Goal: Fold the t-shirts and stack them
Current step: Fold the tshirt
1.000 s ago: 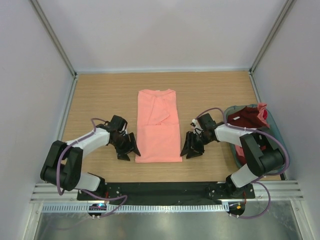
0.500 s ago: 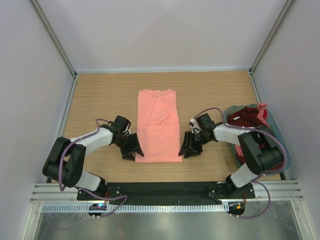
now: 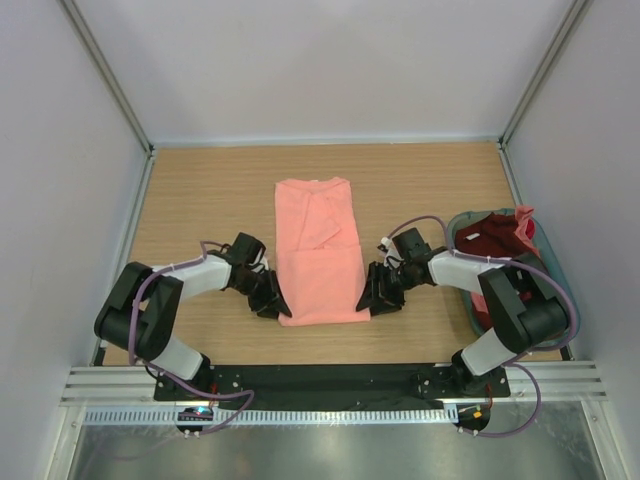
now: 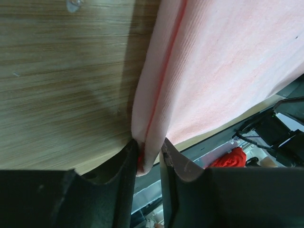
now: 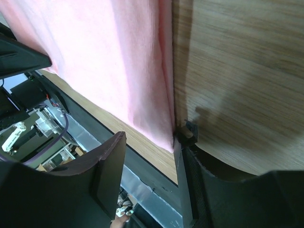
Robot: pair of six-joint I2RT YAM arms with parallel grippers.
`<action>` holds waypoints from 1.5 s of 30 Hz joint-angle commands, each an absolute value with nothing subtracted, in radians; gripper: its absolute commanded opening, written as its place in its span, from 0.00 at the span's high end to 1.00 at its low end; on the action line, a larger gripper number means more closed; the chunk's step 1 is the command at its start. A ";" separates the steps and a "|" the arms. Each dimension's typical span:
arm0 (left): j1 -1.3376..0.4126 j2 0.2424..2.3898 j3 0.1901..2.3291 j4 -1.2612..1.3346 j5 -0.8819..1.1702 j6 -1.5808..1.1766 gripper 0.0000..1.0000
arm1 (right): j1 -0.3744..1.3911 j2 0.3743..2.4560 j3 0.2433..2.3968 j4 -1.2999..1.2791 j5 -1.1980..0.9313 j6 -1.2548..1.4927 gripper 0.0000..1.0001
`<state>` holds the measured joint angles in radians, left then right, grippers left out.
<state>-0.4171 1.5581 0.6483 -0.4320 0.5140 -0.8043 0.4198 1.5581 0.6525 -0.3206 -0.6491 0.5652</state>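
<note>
A salmon-pink t-shirt (image 3: 318, 250), folded into a long strip, lies flat on the wooden table (image 3: 210, 190). My left gripper (image 3: 275, 305) is shut on its near left corner; the left wrist view shows the pink hem (image 4: 149, 152) pinched between the jaws. My right gripper (image 3: 368, 298) is open at the near right corner, with one finger just outside the shirt's edge (image 5: 161, 114) and the other above it. A dark maroon t-shirt (image 3: 488, 240) and another salmon-pink one (image 3: 524, 225) lie in the basket.
The grey-teal plastic basket (image 3: 552, 262) stands at the table's right edge, behind my right arm. Light walls close in the table at the back and both sides. A black strip and a metal rail run along the near edge (image 3: 330, 380).
My left gripper has slid right to the shirt's near left corner and closed on it. My right gripper has stayed at the near right corner. The hem has bunched slightly.
</note>
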 commanded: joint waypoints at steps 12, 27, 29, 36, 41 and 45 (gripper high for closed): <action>-0.426 1.640 0.575 -0.394 0.236 -0.736 0.89 | 0.426 1.505 0.634 -0.403 -0.430 0.514 0.46; -0.428 1.634 0.586 -0.402 0.252 -0.739 0.93 | 0.463 1.588 0.598 -0.215 -0.405 0.551 0.45; -0.428 1.632 0.592 -0.402 0.259 -0.741 0.94 | 0.463 1.594 0.588 -0.200 -0.411 0.555 0.45; -0.428 1.626 0.607 -0.408 0.265 -0.742 0.96 | 0.466 1.595 0.505 -0.033 -0.488 0.644 0.60; -0.428 1.606 0.604 -0.408 0.271 -0.749 0.98 | 0.466 1.597 0.471 0.046 -0.517 0.676 0.80; -0.428 1.579 0.601 -0.428 0.272 -0.753 0.99 | 0.465 1.542 0.495 -0.041 -0.500 0.663 0.99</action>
